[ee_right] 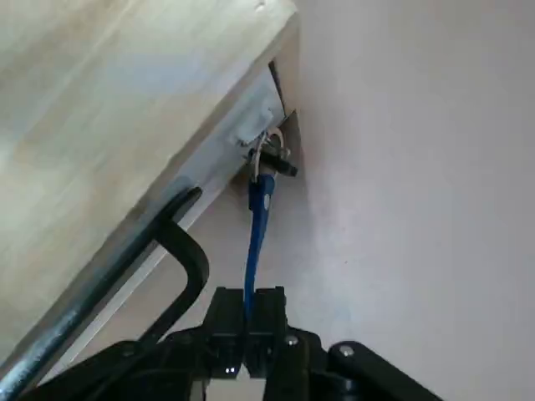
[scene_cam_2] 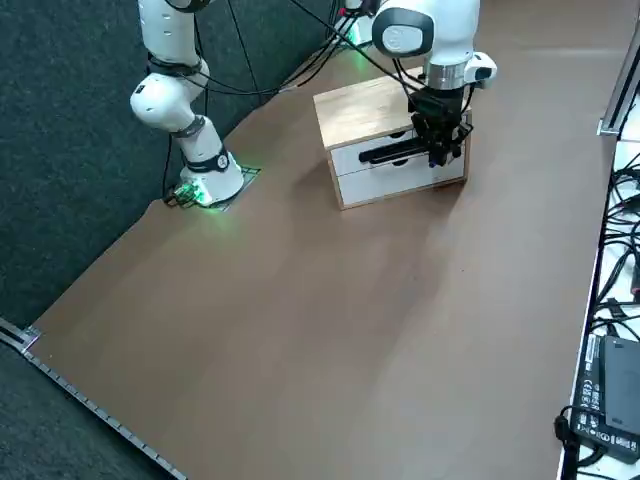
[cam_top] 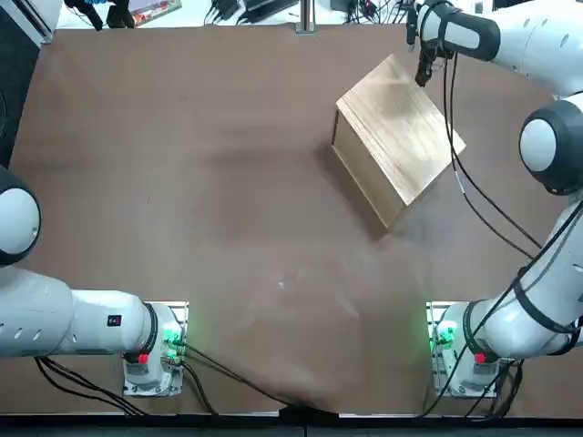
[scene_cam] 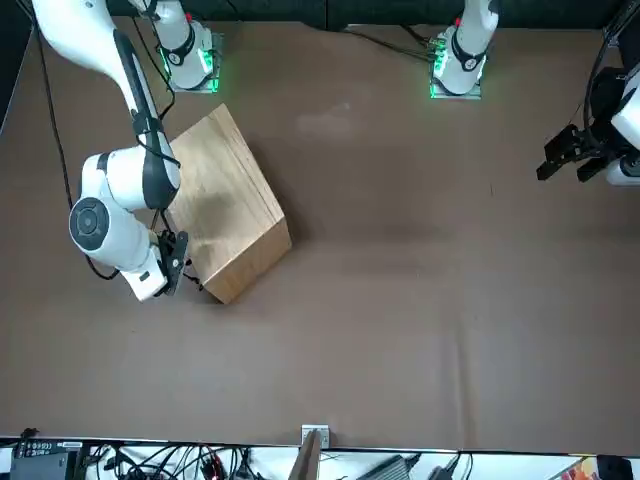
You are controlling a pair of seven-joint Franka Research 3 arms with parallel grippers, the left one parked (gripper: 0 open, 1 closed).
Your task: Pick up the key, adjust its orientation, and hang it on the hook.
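Observation:
My right gripper (ee_right: 247,316) is shut on a thin blue strap (ee_right: 257,238). The strap ends in the small silvery key (ee_right: 269,149), right against a dark hook (ee_right: 284,164) on the white front face of the wooden box (ee_right: 109,109). Whether the key hangs on the hook I cannot tell. Beside the strap runs the arm's own black cable. From overhead the gripper (cam_top: 424,75) is at the box's (cam_top: 401,137) far corner. The side view has the gripper (scene_cam_2: 441,150) in front of the box (scene_cam_2: 365,108). The key is too small to see there.
The box (scene_cam: 228,205) stands at an angle on the brown table, in its far right part. Cables and a black power unit (scene_cam_2: 608,398) lie along the table's far edge, near a small metal post (cam_top: 305,20). The arm's own black cable (cam_top: 474,196) hangs over the box's right side.

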